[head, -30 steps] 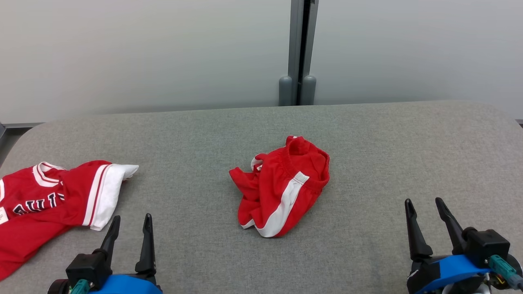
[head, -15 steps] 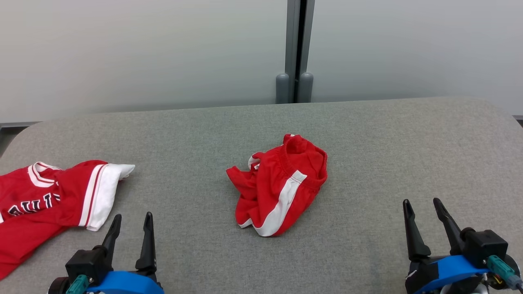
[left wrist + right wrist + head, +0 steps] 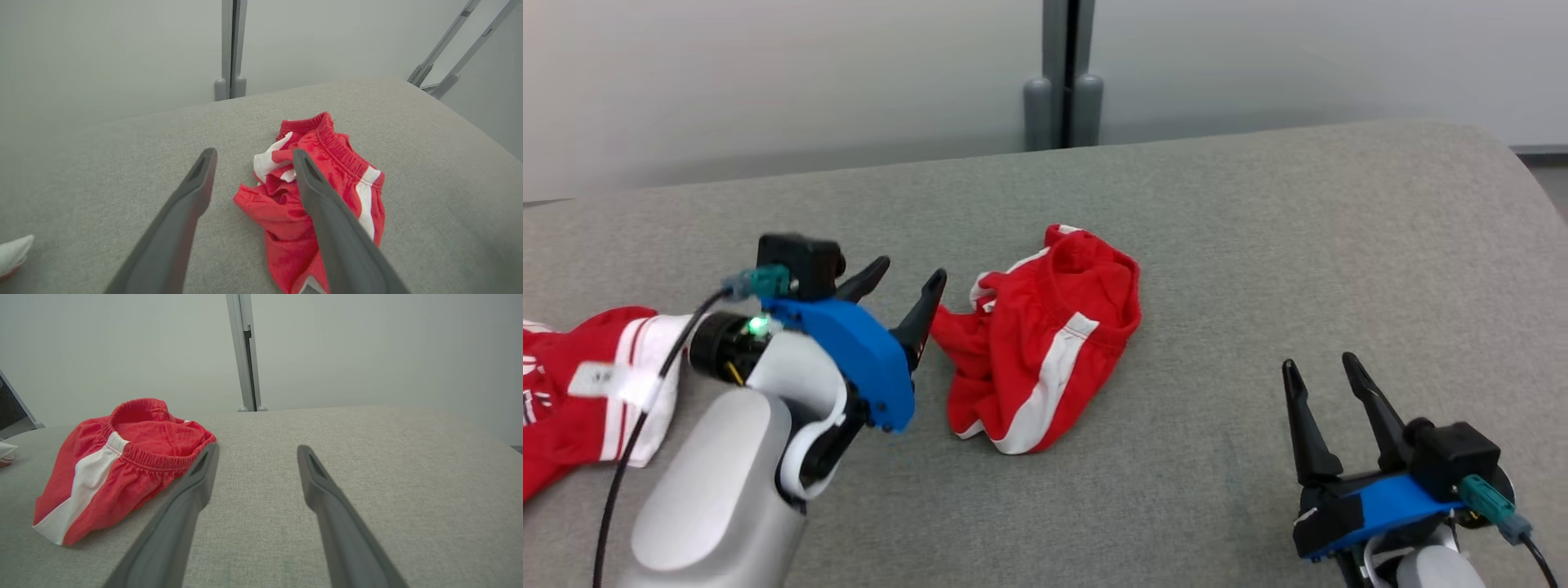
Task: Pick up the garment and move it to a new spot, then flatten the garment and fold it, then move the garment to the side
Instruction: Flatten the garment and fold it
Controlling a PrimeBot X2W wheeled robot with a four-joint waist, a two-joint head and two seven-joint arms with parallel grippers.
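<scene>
Another piece [image 3: 572,384], a red jersey T-shirt with a white sleeve and striped trim, lies crumpled at the far left of the grey padded surface [image 3: 1258,245], partly behind my left forearm. A tip of its white sleeve [image 3: 14,251] shows at the lower left of the left wrist view. My left gripper [image 3: 911,271] is raised and open, right of the jersey, its fingertips just short of the left edge of the garment, the red shorts [image 3: 1045,335]. My right gripper [image 3: 1319,363] is open and empty near the front right.
The red shorts [image 3: 282,212] with broad white side stripes [image 3: 122,457] lie bunched in the middle of the surface, left of the right gripper's fingers. A grey post [image 3: 1062,73] stands against the pale wall behind. The surface's right edge curves down at the far right.
My left arm has risen and reached forward and right, bringing its open gripper up beside the shorts. The head camera has shifted, so the whole scene sits differently. The right gripper stays open.
</scene>
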